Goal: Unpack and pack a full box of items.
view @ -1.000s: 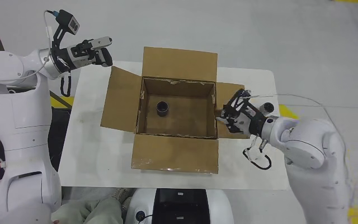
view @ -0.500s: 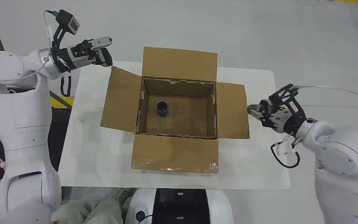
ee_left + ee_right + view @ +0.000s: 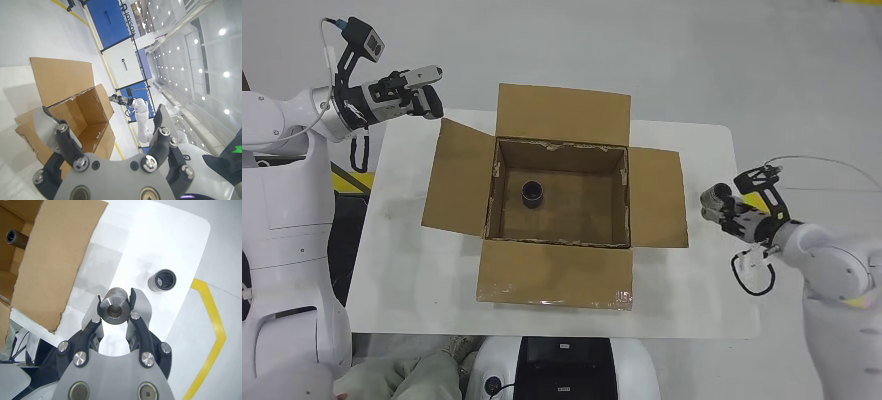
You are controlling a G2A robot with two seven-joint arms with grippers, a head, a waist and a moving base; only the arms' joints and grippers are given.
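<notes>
An open cardboard box [image 3: 557, 270] stands mid-table with all flaps spread, and one dark cylinder [image 3: 533, 193] rests on its floor. That dark cylinder [image 3: 14, 238] also shows past the box's right flap [image 3: 56, 266]. My right gripper [image 3: 714, 205] hangs over the table right of that flap. In the wrist view the right gripper [image 3: 115, 296] is shut on a steel cylinder [image 3: 115, 308] with a centre bore. A silver bearing sleeve [image 3: 162, 280] lies on the table just beyond it. My left gripper [image 3: 427, 88] is open, raised off the table's far-left corner.
The white table [image 3: 412, 270] has bare surface left of, in front of and right of the box. Its right edge [image 3: 198, 262] lies close behind the bearing sleeve, with a yellow floor line [image 3: 217, 317] beyond. The left gripper [image 3: 102, 117] faces the box [image 3: 62, 79] from the side.
My right gripper has carried the steel cylinder from over the box's right flap out to the right, above the table near its right edge. The left arm has stayed still.
</notes>
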